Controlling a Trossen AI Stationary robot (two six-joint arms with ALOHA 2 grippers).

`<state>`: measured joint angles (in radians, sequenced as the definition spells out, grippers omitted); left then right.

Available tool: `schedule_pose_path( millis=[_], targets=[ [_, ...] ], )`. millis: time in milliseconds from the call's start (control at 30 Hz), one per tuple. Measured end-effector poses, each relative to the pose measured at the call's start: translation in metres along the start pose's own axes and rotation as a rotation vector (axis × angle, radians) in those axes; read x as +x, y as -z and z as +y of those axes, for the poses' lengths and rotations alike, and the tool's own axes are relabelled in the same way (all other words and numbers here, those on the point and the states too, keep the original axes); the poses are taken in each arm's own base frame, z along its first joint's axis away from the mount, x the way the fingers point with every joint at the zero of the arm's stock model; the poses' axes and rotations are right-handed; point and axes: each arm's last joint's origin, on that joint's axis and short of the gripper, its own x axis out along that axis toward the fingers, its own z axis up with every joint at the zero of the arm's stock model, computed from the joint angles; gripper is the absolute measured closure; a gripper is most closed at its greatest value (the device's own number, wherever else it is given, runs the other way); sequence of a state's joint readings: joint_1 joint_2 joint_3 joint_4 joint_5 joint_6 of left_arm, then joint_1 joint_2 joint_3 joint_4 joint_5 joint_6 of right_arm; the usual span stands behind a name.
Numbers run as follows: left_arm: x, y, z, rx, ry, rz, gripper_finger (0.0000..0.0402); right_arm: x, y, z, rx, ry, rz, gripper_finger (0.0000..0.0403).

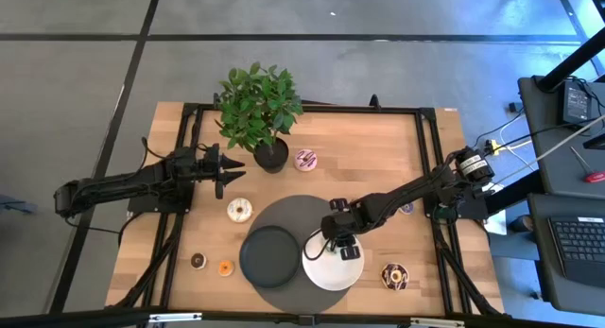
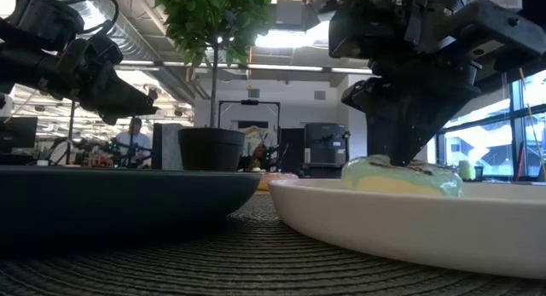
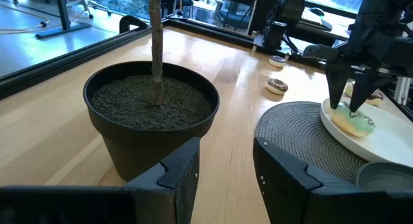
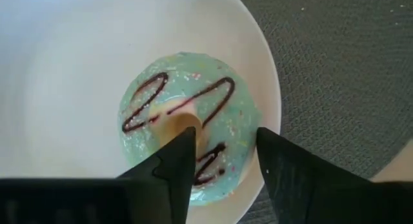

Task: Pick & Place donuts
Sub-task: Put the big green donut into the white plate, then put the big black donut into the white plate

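Green donut (image 4: 187, 137) lies flat, icing up, near white plate's (image 1: 321, 269) upper rim; right end effector (image 4: 222, 153) part-open right above, holding nothing. Left end effector (image 1: 230, 164) open, empty.

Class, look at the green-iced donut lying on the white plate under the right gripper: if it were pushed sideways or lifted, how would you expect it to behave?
The green-iced donut lies flat on the white plate, so a push would probably slide it rather than roll it. The plate looks smooth, so it may skid easily toward the nearby rim. It is small beside the right gripper, so likely light to lift.
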<state>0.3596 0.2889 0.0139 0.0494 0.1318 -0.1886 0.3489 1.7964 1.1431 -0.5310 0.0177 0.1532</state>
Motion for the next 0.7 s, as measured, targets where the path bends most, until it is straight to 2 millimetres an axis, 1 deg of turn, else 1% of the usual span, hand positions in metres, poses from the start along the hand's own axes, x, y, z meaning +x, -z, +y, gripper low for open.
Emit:
schedule_pose_path(
  millis=[67, 133, 233, 267, 333, 433, 500, 600, 700],
  targets=[
    [0.0, 0.0, 0.0, 0.0, 0.0, 0.0, 0.0261, -0.003, 0.001, 0.0, 0.013, 0.001, 0.007, 0.0233],
    [0.0, 0.0, 0.0, 0.0, 0.0, 0.0, 0.026, -0.012, 0.001, -0.001, 0.031, 0.007, 0.022, 0.0232],
    [0.0, 0.0, 0.0, 0.0, 0.0, 0.001, 0.026, -0.035, 0.001, 0.003, 0.075, 0.01, 0.035, 0.0232],
    [0.0, 0.0, 0.0, 0.0, 0.0, 0.0, 0.0261, -0.045, 0.005, 0.006, 0.09, 0.015, 0.053, 0.0232],
    [0.0, 0.0, 0.0, 0.0, 0.0, 0.003, 0.026, -0.065, 0.017, 0.018, 0.115, 0.011, 0.095, 0.0232],
    [0.0, 0.0, 0.0, 0.0, 0.0, 0.003, 0.0261, -0.093, 0.038, 0.041, 0.178, -0.009, 0.114, 0.0232],
    [0.0, 0.0, 0.0, -0.001, 0.0, 0.005, 0.026, -0.104, 0.051, 0.058, 0.195, -0.031, 0.076, 0.0232],
    [0.0, 0.001, 0.0, -0.001, -0.001, 0.006, 0.0261, -0.109, 0.075, 0.084, 0.171, -0.051, 0.061, 0.0232],
    [0.0, 0.001, 0.0, -0.001, -0.001, 0.006, 0.026, -0.102, 0.098, 0.102, 0.198, -0.032, 0.091, 0.0232]
  ],
)
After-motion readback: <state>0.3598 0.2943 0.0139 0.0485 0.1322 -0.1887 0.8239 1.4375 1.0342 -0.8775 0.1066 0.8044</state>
